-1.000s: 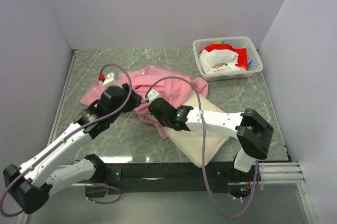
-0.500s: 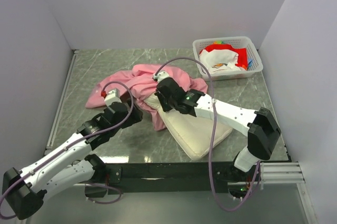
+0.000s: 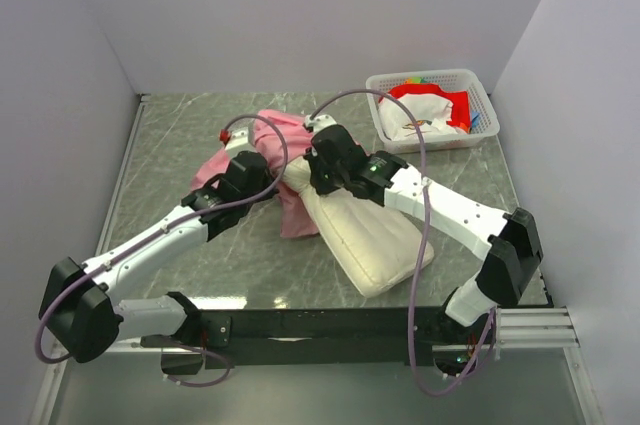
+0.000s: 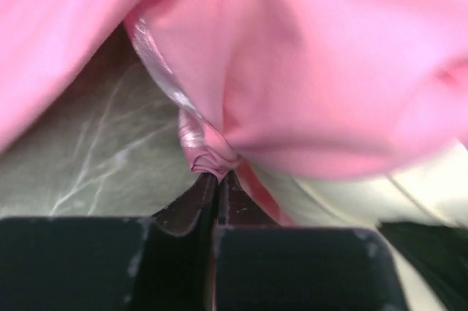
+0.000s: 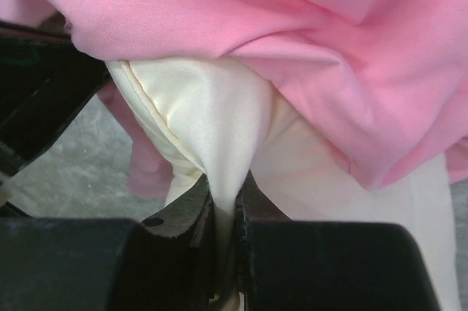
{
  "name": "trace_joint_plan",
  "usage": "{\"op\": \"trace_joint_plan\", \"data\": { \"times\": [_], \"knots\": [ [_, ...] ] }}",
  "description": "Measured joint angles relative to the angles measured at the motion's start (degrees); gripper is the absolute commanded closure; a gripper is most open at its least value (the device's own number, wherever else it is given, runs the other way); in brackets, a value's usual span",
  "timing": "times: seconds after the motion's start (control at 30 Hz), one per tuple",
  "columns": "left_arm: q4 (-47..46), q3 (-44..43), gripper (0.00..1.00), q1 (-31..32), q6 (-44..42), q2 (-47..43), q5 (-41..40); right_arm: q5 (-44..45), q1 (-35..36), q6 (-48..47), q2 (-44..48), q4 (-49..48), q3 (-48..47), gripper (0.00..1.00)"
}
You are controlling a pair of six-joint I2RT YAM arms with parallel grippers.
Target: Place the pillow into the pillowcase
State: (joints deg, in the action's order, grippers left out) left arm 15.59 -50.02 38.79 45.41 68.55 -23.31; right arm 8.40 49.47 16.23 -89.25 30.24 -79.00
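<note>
Here, rumpled pink pillowcase (image 3: 295,210) over cream pillow (image 3: 375,240)

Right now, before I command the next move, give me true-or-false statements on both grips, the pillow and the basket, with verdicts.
1. The left gripper is shut on the pillowcase edge. True.
2. The right gripper pinches pink fabric. False: it is shut on the cream pillow.
3. The pillow is fully inside the pillowcase. False: most of it lies bare on the table.
4. The basket stands at the table's far right corner. True.
5. The basket is empty. False: it holds white and red cloth.
</note>
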Motion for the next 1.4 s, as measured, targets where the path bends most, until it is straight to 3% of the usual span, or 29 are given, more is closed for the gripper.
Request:
{"op": "trace_joint_plan", "data": {
  "times": [0.17,0.27,0.5,0.7,0.87,0.9,0.97,1.03,1.17,1.27,1.4],
  "knots": [
    [0.7,-6.0,0.99,-0.1,-4.6,-0.2,7.5,2.3,-1.0,2.0,0.0,4.7,-5.5,1.0],
    [5.2,-14.3,0.99,0.5,-8.9,0.1,13.3,3.6,-1.7,3.0,-0.2,9.3,-11.5,1.0],
    [9.3,-30.1,0.99,8.3,-17.5,1.1,24.4,6.8,-2.4,4.4,-2.9,15.4,-26.5,1.0],
    [11.1,-31.8,0.99,14.5,-20.2,0.5,32.5,6.4,-5.6,6.1,-3.2,15.8,-27.8,1.0],
    [12.6,-29.0,0.99,14.6,-18.6,-3.0,27.0,6.2,-7.2,6.7,-3.2,16.6,-26.4,1.0],
    [12.7,-28.2,0.87,14.8,-17.9,-3.7,25.8,6.5,-7.1,6.5,-3.2,16.7,-26.4,1.0],
    [12.5,-25.4,0.81,15.1,-15.6,-5.3,23.2,7.2,-6.7,6.1,-3.1,16.0,-26.0,1.0],
    [12.7,-21.4,0.57,15.3,-12.8,-7.0,20.7,8.4,-5.4,5.4,-2.3,12.2,-22.4,1.0],
    [16.3,-15.3,0.36,15.9,-6.8,-9.5,14.2,8.7,-1.5,5.8,1.1,-1.4,-4.0,1.0],
    [20.7,-13.5,0.32,16.1,-2.1,-12.7,5.7,7.8,3.0,7.1,1.0,-12.1,8.7,1.0],
    [23.8,-13.7,0.27,16.0,1.5,-18.9,-4.5,6.5,9.7,8.0,0.2,-17.4,19.4,0.57]
  ]
}}
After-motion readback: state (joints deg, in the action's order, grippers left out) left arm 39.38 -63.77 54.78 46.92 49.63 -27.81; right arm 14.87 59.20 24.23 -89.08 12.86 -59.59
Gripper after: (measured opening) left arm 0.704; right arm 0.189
